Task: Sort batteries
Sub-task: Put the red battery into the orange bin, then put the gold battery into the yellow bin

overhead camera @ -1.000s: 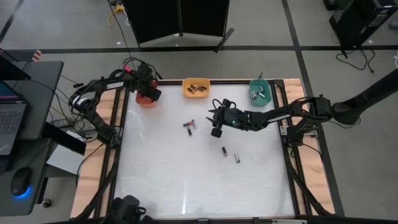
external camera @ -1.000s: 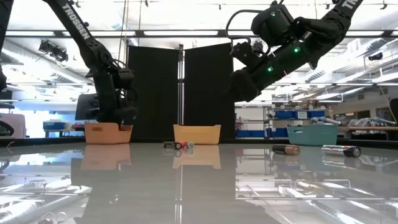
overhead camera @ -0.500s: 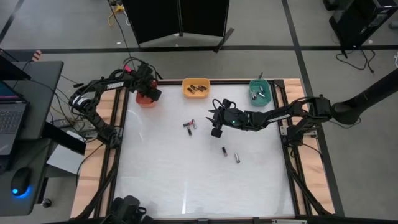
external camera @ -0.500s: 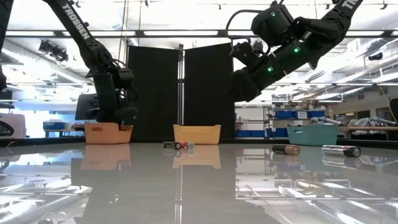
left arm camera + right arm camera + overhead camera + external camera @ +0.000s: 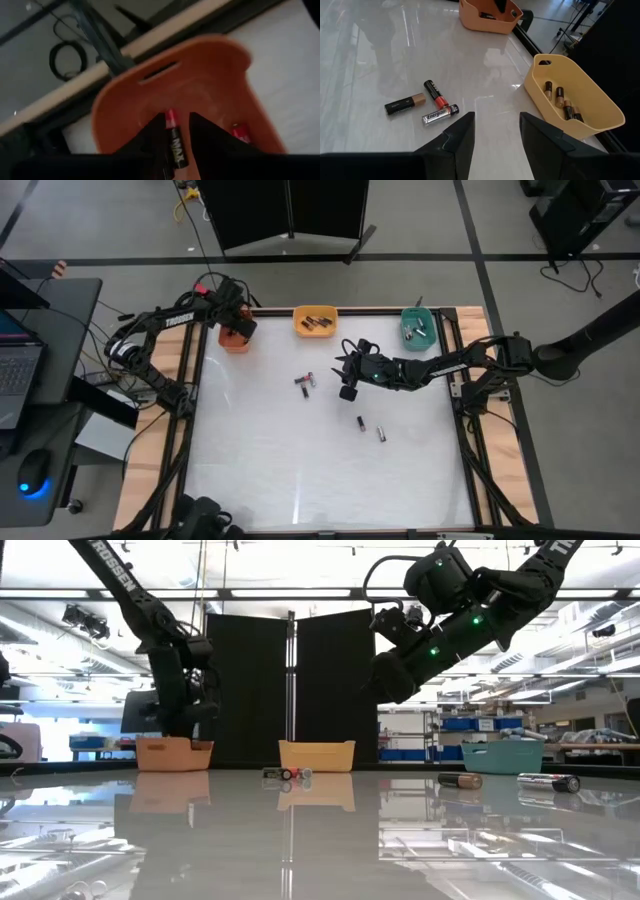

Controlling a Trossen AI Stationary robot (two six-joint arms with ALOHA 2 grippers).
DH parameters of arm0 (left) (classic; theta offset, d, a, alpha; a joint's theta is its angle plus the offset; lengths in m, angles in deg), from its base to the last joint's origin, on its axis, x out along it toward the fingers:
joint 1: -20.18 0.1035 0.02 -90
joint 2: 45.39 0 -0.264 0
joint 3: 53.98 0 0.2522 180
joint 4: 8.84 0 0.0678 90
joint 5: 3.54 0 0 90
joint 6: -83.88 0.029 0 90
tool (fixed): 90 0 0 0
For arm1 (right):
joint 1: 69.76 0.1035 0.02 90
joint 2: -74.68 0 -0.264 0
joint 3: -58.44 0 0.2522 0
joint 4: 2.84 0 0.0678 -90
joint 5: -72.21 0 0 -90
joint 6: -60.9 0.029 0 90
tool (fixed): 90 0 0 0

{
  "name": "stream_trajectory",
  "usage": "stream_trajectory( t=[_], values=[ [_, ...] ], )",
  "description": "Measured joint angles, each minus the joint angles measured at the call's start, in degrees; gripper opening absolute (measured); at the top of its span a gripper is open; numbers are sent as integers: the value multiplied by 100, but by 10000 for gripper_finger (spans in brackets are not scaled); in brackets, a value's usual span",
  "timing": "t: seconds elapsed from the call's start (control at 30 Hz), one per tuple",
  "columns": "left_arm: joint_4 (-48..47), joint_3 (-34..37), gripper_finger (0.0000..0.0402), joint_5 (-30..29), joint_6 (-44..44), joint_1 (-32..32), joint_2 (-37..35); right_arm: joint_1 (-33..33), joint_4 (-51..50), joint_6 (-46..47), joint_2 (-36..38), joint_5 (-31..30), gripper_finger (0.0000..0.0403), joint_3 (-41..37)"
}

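My left gripper (image 5: 236, 328) hangs over the orange bin (image 5: 236, 343), fingers a little apart. In the left wrist view a black-and-red battery (image 5: 175, 145) shows between the fingers (image 5: 155, 135), narrower than their gap, and a second red battery (image 5: 239, 132) lies on the bin's floor. My right gripper (image 5: 347, 391) is open and empty above the table's middle. Three batteries (image 5: 427, 102) lie on their sides just ahead of it. Two more batteries (image 5: 361, 422) (image 5: 381, 433) lie nearer the front.
A yellow bin (image 5: 315, 321) with several batteries stands at the far edge's middle. A teal bin (image 5: 418, 327) with batteries stands at the far right. The white tabletop is framed by black rails (image 5: 190, 380).
My left gripper has gone up a little over the orange bin.
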Motion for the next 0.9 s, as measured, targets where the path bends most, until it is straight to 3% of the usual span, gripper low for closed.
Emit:
stream_trajectory(
  t=[0.17, 0.33, 0.7, 0.9],
  values=[
    [280, -2, 95, -1, 393, -245, -581, 0, -2, 0, 0, 2, 166, 0],
    [466, -4, 95, 60, 1086, -903, -1112, 0, 0, 0, -2, 4, 165, 0],
    [539, -2, 86, 1480, 2485, -3173, -1209, 0, -131, 0, -2, 24, 165, 0],
    [815, -2, 84, 1542, 2679, -4396, -1128, 0, -202, 0, -2, 24, 165, 0]
  ],
)
